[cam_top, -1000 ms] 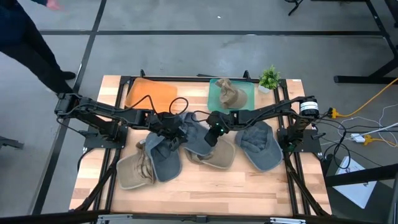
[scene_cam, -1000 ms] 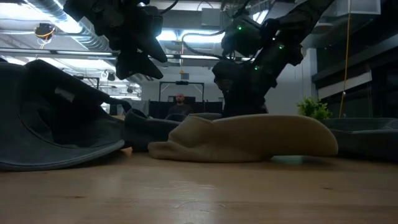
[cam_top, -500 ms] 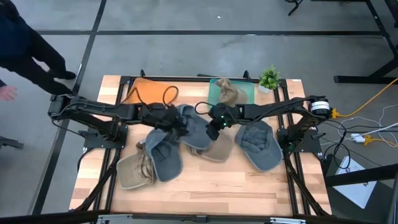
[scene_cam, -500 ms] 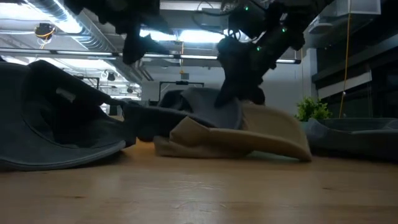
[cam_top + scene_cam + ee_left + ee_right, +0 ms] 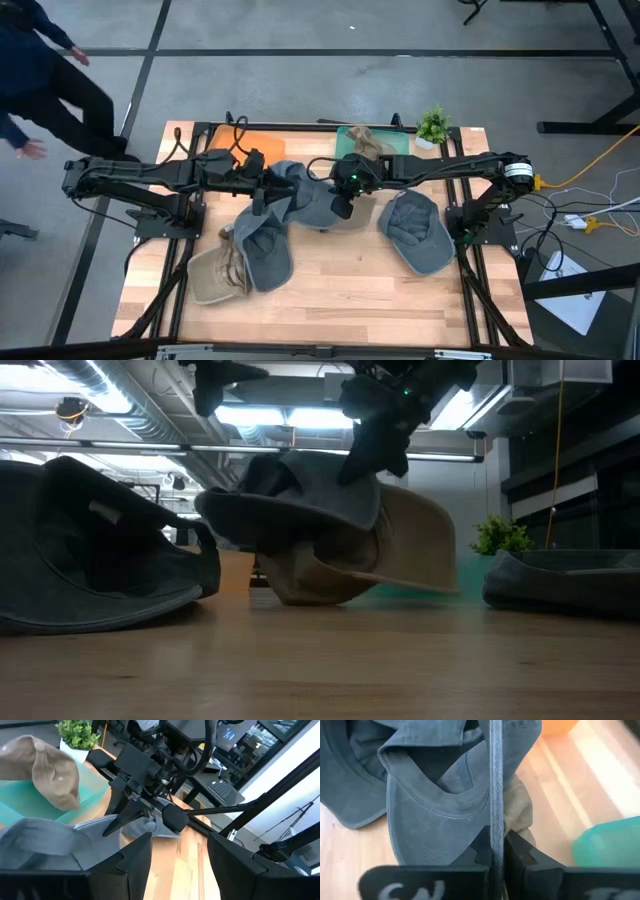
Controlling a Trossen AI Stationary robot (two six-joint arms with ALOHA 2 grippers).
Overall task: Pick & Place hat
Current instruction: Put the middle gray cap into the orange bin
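Grey denim hangs from the right gripper [image 5: 343, 205], whose jaws are pinched tight on a fold of the grey cap [image 5: 305, 205], the fabric running edge-on between them and draping below and ahead. A tan cap [image 5: 400, 555] appears caught up beneath it, its lower edge at the table [image 5: 340, 290]. Just beside the grey cap's far end, the left gripper [image 5: 258, 195] hovers with fingers partly open, gripping nothing. Both arms reach toward mid-table, the left gripper nearly level, the right angled steeply down. Nearest destination looks to be the teal tray [image 5: 398, 152] behind the right jaws.
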